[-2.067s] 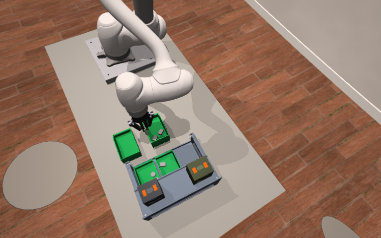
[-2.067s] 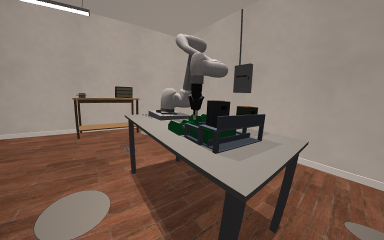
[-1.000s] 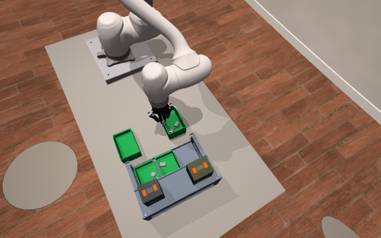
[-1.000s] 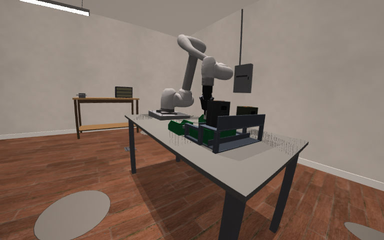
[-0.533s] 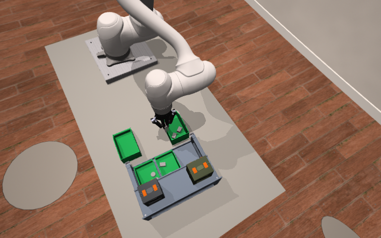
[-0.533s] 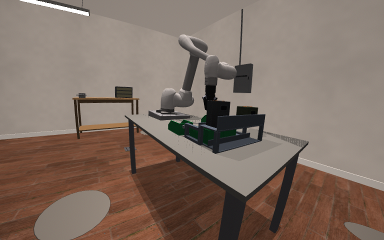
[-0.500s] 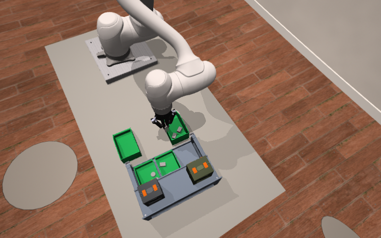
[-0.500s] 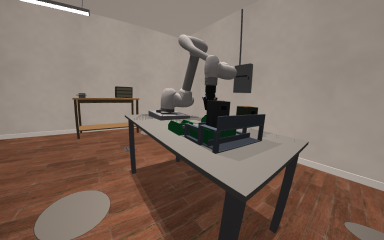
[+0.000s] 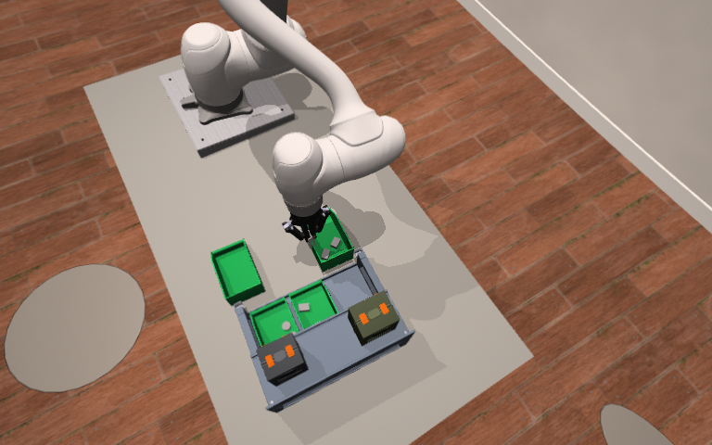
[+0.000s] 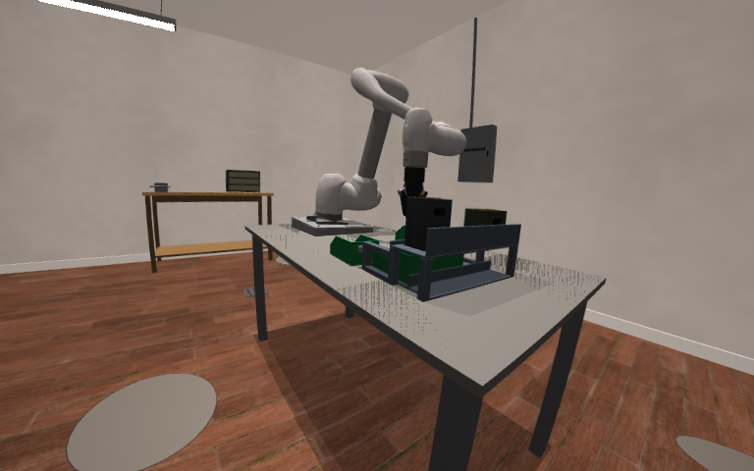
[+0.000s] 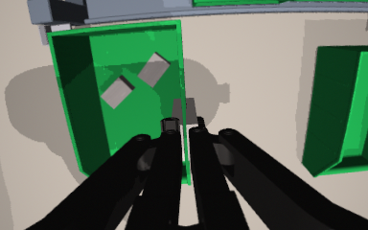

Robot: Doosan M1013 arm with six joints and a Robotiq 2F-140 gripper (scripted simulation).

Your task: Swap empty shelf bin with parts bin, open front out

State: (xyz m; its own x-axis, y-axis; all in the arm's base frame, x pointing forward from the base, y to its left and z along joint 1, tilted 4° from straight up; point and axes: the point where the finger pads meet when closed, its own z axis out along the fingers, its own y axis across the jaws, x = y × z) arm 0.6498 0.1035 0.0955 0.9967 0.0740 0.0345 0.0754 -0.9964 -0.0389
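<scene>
Claw (image 11: 184,128) pinches the side wall of the bin with parts (image 9: 331,242), just short of the shelf (image 9: 336,349).

The empty bin (image 9: 235,271) stands upright on the desk (image 9: 157,209), leaving a gap beside two green bins in the shelf. The loaded bin sits at the shelf's front near that gap, its two grey parts (image 11: 135,80) inside. The claw's fingers are drawn narrow onto the thin green wall, apparently to carry it in.
</scene>
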